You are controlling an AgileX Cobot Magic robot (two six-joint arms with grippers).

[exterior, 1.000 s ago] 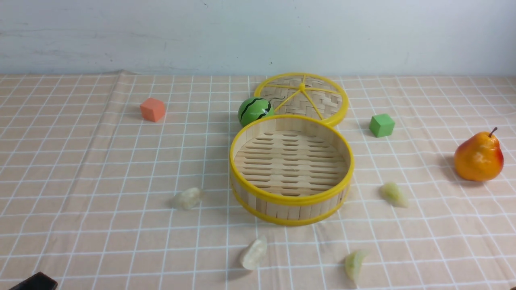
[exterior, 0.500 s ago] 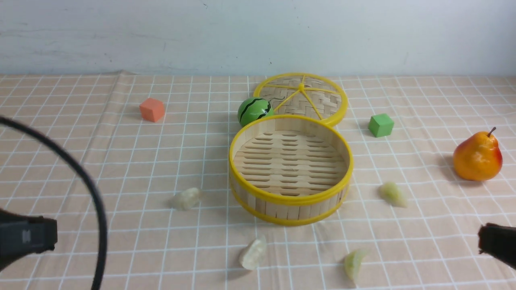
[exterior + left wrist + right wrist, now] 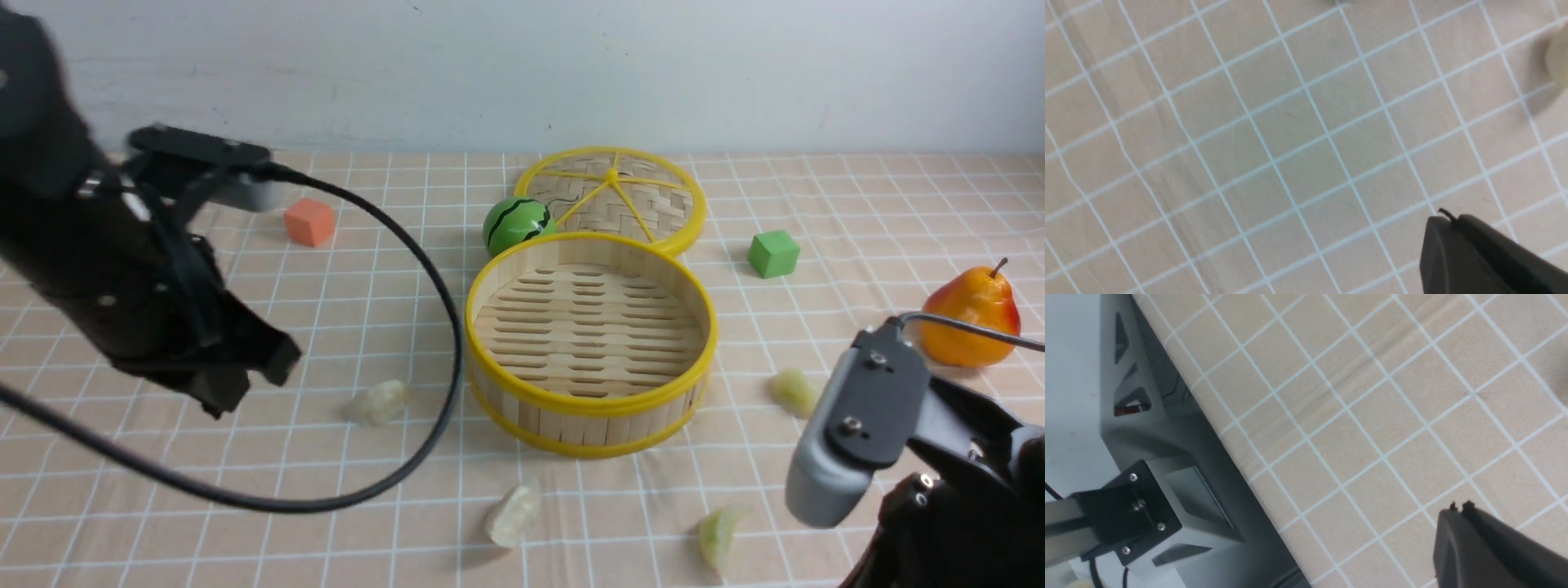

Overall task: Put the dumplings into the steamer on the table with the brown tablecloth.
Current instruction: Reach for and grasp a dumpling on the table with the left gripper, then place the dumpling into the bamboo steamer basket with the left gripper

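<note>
The steamer (image 3: 588,406), a round bamboo basket with yellow rims, stands mid-table on the brown tablecloth (image 3: 343,294) and holds nothing. Four dumplings lie around it: a whitish one (image 3: 377,403) to its left, a whitish one (image 3: 514,514) in front, a pale green one (image 3: 717,535) front right, and a pale green one (image 3: 792,390) to the right. My left gripper (image 3: 1447,220) is shut and empty above bare cloth, with a whitish dumpling (image 3: 1559,57) off to one side. My right gripper (image 3: 1457,510) is shut and empty near the table's edge.
A flat woven lid (image 3: 612,200) and a watermelon ball (image 3: 516,224) sit behind the steamer. An orange cube (image 3: 309,222) is back left, a green cube (image 3: 772,253) and a pear (image 3: 971,318) are to the right. The left arm's black cable (image 3: 445,327) loops beside the steamer.
Both arms have swung up into the front view. The left now hangs over the table's left side, the right over the near right corner. The objects have not moved.
</note>
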